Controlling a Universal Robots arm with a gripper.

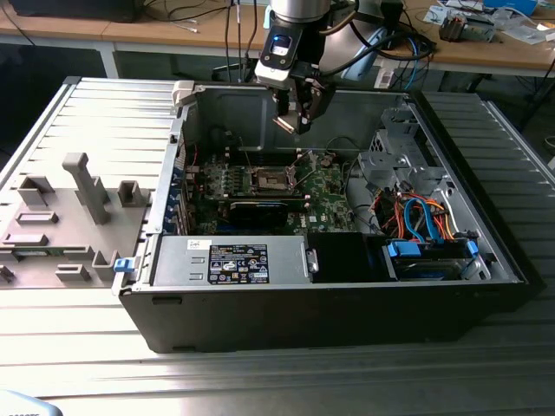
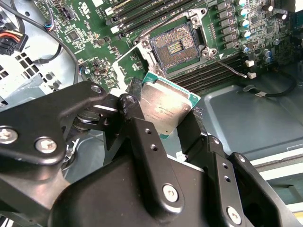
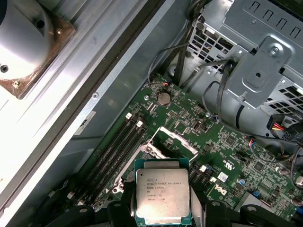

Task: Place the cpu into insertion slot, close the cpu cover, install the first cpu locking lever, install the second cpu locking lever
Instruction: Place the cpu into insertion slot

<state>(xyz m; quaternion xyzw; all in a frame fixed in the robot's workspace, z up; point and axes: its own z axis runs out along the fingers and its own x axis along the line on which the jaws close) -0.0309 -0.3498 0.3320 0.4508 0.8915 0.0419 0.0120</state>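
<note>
Placement was in hand: the black claw (image 2: 163,118) gripped the flat, square, silvery-tan cpu (image 2: 166,106) by its edges, well above the dark, silver-rimmed insertion slot (image 2: 176,46) on the green motherboard (image 2: 94,42); seating it would demand careful squaring.

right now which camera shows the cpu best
The first wrist view: the cpu faces the camera square-on, its metal top plain. The second wrist view shows it tilted, held in the gripper. The exterior view shows a small tan edge of it.
</note>
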